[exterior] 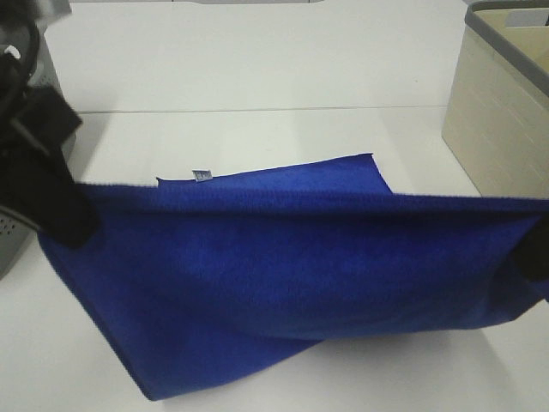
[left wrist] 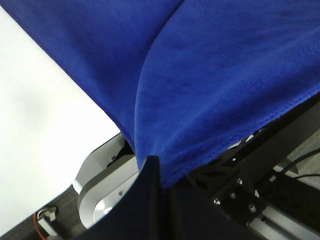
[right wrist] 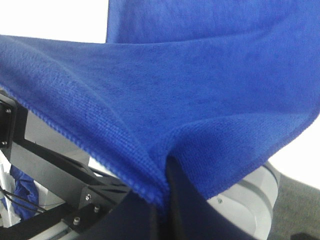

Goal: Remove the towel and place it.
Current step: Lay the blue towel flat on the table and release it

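The royal-blue towel point(exterior: 292, 275) is stretched wide above the white table, held up at both ends, with its lower part sagging and its far edge lying on the table. A small white tag point(exterior: 202, 176) shows at the far left corner. My left gripper point(exterior: 64, 215) is shut on the towel's left end; the cloth point(left wrist: 210, 85) fills the left wrist view and bunches where the fingers point(left wrist: 150, 200) pinch it. My right gripper point(exterior: 536, 245) is shut on the right end at the frame's edge; the towel point(right wrist: 175, 85) drapes over its fingers point(right wrist: 165, 200).
A beige basket with a grey rim point(exterior: 502, 103) stands at the back right. A grey basket or housing point(exterior: 13, 232) sits at the left edge behind the left arm. The white table point(exterior: 257, 86) stretches behind the towel.
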Tool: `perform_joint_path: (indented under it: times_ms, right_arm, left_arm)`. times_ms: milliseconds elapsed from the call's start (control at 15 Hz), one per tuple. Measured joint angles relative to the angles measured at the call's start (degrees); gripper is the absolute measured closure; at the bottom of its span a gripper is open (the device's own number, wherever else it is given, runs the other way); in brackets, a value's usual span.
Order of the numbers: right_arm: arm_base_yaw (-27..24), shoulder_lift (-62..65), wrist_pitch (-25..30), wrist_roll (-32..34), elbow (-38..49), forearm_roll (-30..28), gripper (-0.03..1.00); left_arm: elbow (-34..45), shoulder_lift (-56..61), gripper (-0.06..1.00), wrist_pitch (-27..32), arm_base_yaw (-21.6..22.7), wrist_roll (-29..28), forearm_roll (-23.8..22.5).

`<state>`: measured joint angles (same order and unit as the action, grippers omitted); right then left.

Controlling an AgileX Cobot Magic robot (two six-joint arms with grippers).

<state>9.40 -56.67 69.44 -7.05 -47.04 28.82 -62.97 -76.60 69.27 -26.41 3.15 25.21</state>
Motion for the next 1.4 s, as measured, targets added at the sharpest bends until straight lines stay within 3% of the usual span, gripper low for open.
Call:
perform_joint_path:
  times_ms: [267,733,1133,1400]
  right_arm:
    - [0.0,0.2,0.0,3.3,6.6,-0.1,0.95]
    - [0.0,2.3,0.0,5.5,16.6,2.3,0.95]
    - [0.0,9.8,0.2,9.3,18.7,3.6,0.95]
    - [0.0,10.3,0.3,10.6,23.3,0.7,0.95]
  left_arm:
    - [7.4,0.1,0.94,0.1,-5.8,-0.3,0.3]
    - [17.4,0.1,0.94,0.1,-12.4,-0.3,6.0]
    - [21.8,0.0,0.94,-0.7,-12.6,1.1,9.1]
    - [22.7,-4.8,0.94,-2.3,-12.6,5.2,12.1]
